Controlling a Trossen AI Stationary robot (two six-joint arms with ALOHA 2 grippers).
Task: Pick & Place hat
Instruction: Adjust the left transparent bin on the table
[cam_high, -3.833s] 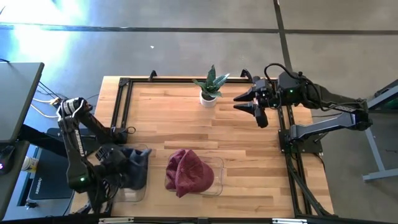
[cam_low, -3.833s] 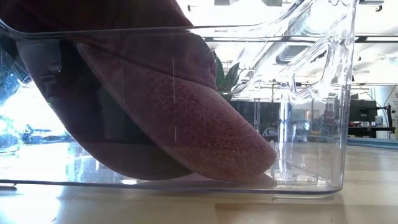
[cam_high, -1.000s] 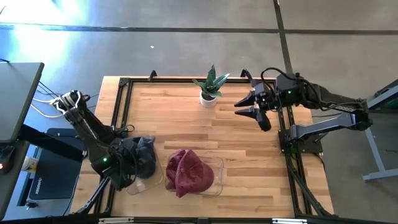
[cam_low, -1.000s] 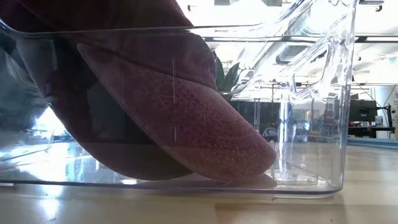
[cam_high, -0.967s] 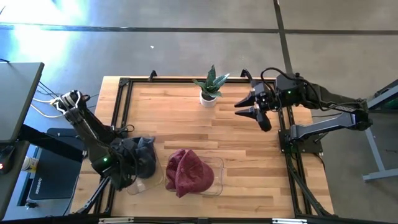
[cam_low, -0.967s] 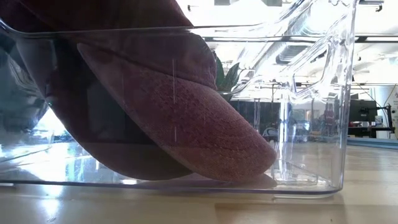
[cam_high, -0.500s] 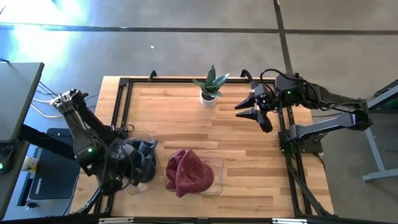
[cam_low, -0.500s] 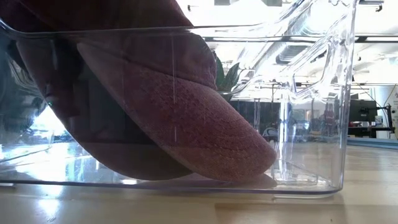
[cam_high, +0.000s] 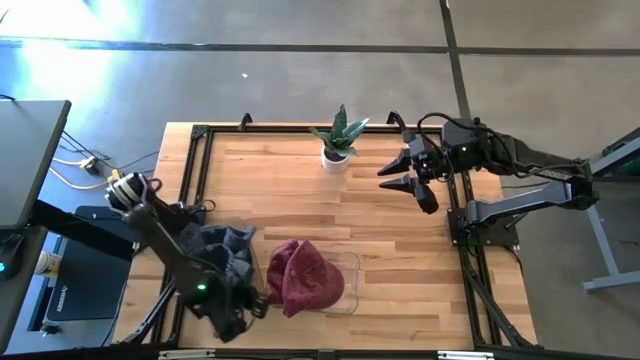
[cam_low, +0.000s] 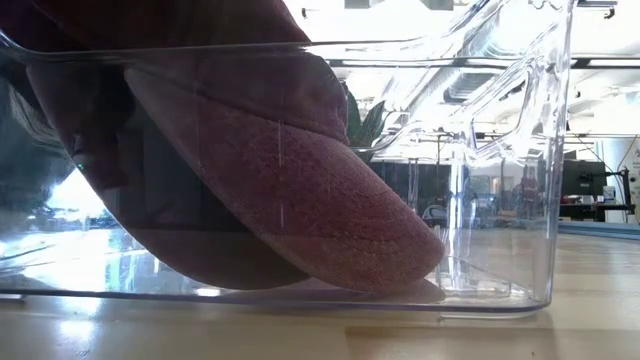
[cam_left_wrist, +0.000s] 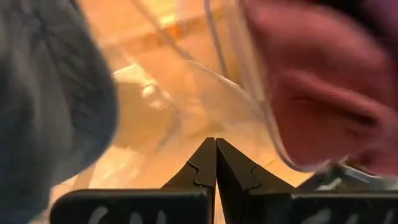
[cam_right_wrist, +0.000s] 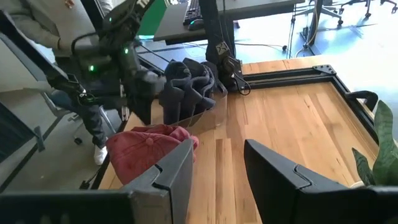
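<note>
Maroon fabric fills most of the low view: a red cap (cam_low: 280, 190) pressed against the wall of a clear plastic bin (cam_low: 500, 200), its crown cut off by the picture's upper edge, so only the curved brim and part of the body show. From above, the cap (cam_high: 297, 277) slumps over the rim of that bin (cam_high: 348, 285) near the front edge of the wooden worktop (cam_high: 330, 200), crumpled and soft. Beside it, a dark grey hat (cam_high: 222, 252) bunches in a second clear bin (cam_high: 215, 300), which the left arm largely covers.

The left tool (cam_high: 252, 300) sits low between the two bins, at the front of the worktop, its fingers (cam_left_wrist: 211, 165) pressed together with nothing between them; the grey hat lies just behind it, the red cap just to its other side. Its wrist view is blurred, showing only grey cloth, clear plastic and red cloth close by.

The right tool (cam_high: 400, 175) hangs over the far right of the worktop near a small potted plant (cam_high: 338, 140), fingers (cam_right_wrist: 171, 171) apart and empty, well away from both hats.
</note>
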